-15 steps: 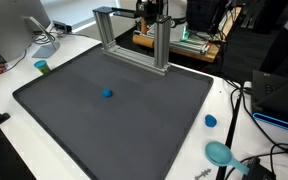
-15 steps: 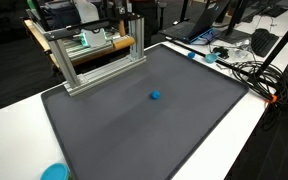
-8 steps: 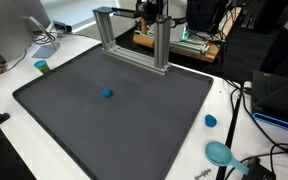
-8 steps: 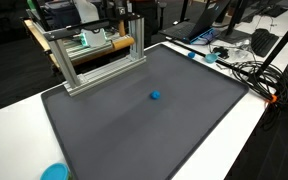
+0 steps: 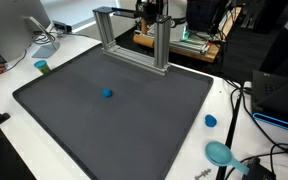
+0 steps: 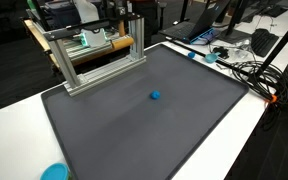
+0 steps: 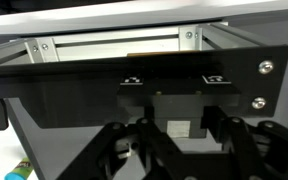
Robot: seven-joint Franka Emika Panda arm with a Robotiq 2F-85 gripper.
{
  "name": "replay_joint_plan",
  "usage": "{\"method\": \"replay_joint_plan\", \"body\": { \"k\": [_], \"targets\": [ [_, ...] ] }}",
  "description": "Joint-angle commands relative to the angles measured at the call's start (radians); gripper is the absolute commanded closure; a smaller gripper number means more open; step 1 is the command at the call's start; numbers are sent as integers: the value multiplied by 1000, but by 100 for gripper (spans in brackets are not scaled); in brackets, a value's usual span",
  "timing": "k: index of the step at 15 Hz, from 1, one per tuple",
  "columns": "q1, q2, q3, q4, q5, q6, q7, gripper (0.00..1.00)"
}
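My gripper fills the bottom of the wrist view as dark fingers set apart, with a dark block between them. It faces a black panel fixed in an aluminium frame, close in front of it. In both exterior views the gripper sits high at the back, by the frame's top bar. A small blue object lies alone near the middle of the dark grey mat, far from the gripper.
The mat covers most of a white table. A teal cup, a blue lid and a teal scoop lie off the mat. Cables run along one table edge. A monitor stands at a corner.
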Motion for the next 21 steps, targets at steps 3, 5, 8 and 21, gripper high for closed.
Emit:
{"method": "replay_joint_plan", "body": {
  "k": [3,5,8,21],
  "targets": [
    [5,-5,37,-23,-24,-18,45,72],
    [7,-1,42,-22,-27,-22,52,21],
    [9,12,58,-29,-30,-22,67,54],
    [72,91,-32,64,17,-154,-138,16]
  ]
}}
